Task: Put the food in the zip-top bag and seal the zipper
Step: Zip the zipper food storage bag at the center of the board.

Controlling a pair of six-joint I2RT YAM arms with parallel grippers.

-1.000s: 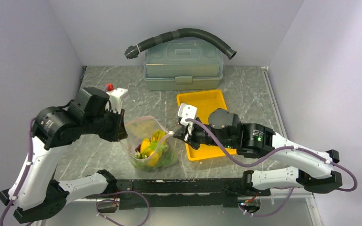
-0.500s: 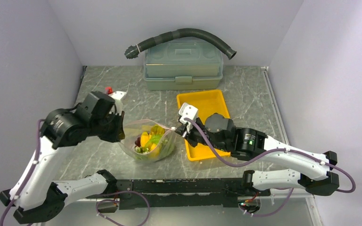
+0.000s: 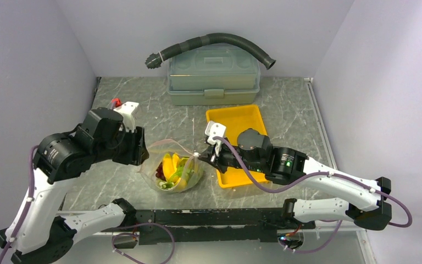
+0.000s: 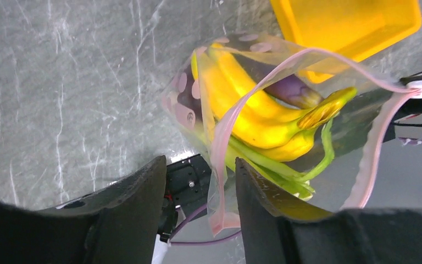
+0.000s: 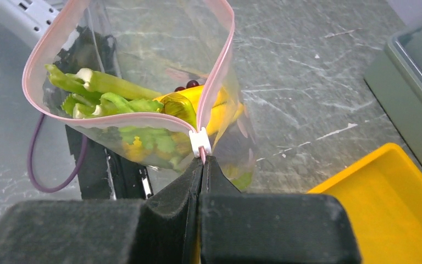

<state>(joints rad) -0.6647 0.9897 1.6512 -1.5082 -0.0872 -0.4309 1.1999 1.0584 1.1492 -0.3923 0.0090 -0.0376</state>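
Sealing is starting: food is sitting inside the zip-top bag near the bench's front edge, right gripper pinching the zipper at its end, left gripper spread around the gaping mouth — needing to clamp and press next.

— What colour is the zip-top bag?
— Clear, printed with pale pink dots. Its zipper is pink and the slider is white.
— And inside?
— Yellow bananas, a purple eggplant, a green-and-white leek.
— Around it?
— A plain yellow tray, a grey table veined white, a grey-green box.
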